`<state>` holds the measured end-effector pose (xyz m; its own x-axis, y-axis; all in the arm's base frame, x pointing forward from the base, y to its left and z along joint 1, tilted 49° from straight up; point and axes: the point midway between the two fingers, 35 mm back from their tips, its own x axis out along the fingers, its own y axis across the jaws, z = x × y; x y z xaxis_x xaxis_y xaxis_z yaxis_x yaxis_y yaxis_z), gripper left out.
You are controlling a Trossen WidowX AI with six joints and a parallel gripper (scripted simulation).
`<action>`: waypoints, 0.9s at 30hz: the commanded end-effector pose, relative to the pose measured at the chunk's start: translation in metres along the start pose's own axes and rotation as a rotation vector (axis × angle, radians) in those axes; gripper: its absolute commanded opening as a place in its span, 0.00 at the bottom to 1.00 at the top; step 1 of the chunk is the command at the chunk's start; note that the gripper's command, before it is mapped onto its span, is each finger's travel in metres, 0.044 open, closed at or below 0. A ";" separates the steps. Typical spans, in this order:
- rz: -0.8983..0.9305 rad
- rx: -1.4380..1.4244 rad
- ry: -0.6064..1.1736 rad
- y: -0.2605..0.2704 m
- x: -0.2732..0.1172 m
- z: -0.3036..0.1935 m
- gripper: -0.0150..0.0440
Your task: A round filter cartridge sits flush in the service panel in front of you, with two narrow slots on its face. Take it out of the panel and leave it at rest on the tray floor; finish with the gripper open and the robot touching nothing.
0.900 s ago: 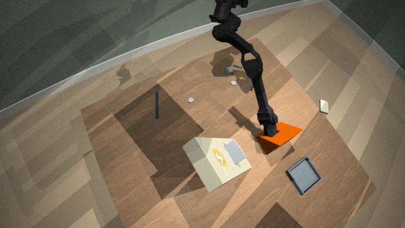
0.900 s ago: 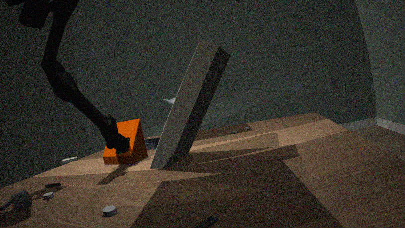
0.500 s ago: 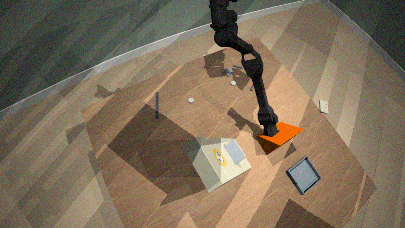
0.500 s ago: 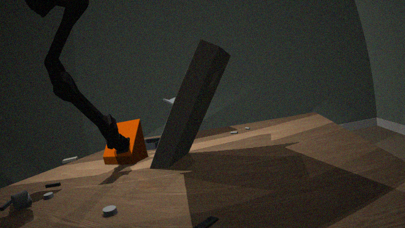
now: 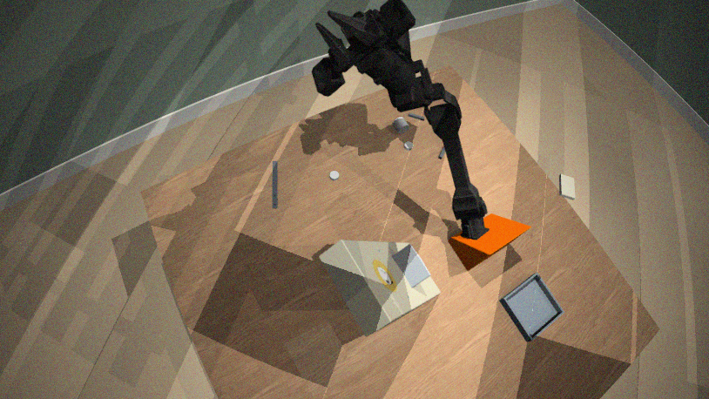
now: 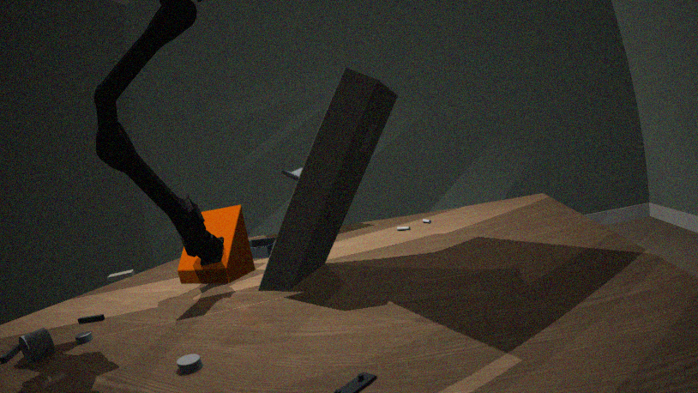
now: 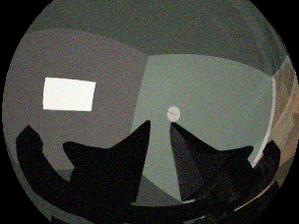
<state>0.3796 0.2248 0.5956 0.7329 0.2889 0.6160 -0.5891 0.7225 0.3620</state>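
The pale service panel (image 5: 354, 293) (image 6: 327, 180) stands tilted at the middle of the wooden table (image 5: 297, 213) (image 6: 243, 337). The round filter cartridge (image 5: 382, 274) sits in its face, inside a yellow ring (image 5: 376, 267); its two slots are too small to make out. A grey rectangular patch (image 5: 412, 267) lies on the same face, to the right of the ring in the top view.

To the right of the panel and farther back in that view, the arm's base stands at an orange wedge-shaped block (image 5: 508, 230) (image 6: 213, 225); the gripper is raised at the far end of the arm, well away from the block. Its fingers stand partly open, a narrow gap between them and nothing gripped. The wrist view shows a small pale disc (image 7: 173, 114) with a thin dark line, just past one fingertip.

The square tray (image 5: 531, 307) (image 6: 261, 250) rests at the near right in the top view, well apart from the panel. A dark bar (image 5: 274, 191) (image 6: 355, 383) and a small white disc (image 5: 334, 175) (image 6: 189, 362) lie at the far left
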 end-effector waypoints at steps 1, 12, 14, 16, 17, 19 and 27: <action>-0.171 0.044 0.194 -0.027 -0.015 -0.069 0.42; -0.637 -0.037 0.614 -0.092 -0.115 -0.206 0.42; -0.720 -0.085 0.676 -0.103 -0.141 -0.222 0.42; -0.803 -0.148 0.736 -0.114 -0.170 -0.236 0.42; -0.843 -0.184 0.763 -0.119 -0.184 -0.241 0.42; -0.916 -0.264 0.812 -0.128 -0.212 -0.248 0.42; -1.110 -0.726 0.936 -0.157 -0.317 -0.239 0.42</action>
<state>0.3485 0.1950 0.1970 0.8073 -0.3533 -0.4727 0.3785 0.9245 -0.0446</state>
